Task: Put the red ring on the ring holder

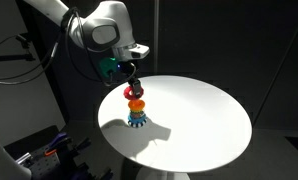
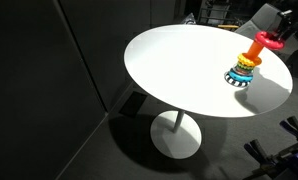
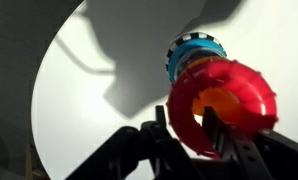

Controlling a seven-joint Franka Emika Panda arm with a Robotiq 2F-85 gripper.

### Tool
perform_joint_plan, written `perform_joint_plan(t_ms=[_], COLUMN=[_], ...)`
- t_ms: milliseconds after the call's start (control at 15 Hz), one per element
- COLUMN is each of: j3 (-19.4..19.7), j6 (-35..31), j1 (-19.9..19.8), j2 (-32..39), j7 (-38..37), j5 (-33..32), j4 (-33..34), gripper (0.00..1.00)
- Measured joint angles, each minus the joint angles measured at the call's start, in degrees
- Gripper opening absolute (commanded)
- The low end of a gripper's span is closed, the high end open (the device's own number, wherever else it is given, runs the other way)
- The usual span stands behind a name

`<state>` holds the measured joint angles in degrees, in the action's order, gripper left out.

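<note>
My gripper [image 1: 130,84] is letting go of the red ring [image 1: 130,92] just above the top of the ring holder [image 1: 136,112], a stacking toy with orange, green and blue rings on a dark striped base, standing on the round white table [image 1: 194,120]. In the wrist view the red ring [image 3: 239,80] sits between the fingers [image 3: 184,130], with the holder's orange ring showing through its hole and the striped base [image 3: 194,42] beyond. In an exterior view the red ring [image 2: 273,42] is at the holder's [image 2: 243,68] top right.
The table [image 2: 179,60] stands on a single pedestal with a round foot [image 2: 176,137]. Dark walls and curtains surround it. Cables and equipment lie on the floor at an exterior view's lower left [image 1: 49,150].
</note>
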<state>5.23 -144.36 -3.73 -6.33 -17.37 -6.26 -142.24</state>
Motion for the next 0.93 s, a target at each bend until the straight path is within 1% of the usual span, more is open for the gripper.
perform_joint_plan(t_ms=[67, 200, 267, 933], j3=[0.0, 0.0, 0.0, 0.0], j6=[0.0, 0.0, 0.0, 0.0], j1=[-0.01, -0.03, -0.05, -0.35], j2=[0.18, 0.54, 0.66, 0.88], j7=[0.01, 0.01, 0.01, 0.01], j5=[0.01, 0.01, 0.01, 0.13], j4=[0.0, 0.0, 0.0, 0.0], gripper=[0.81, 0.98, 1.0, 1.0])
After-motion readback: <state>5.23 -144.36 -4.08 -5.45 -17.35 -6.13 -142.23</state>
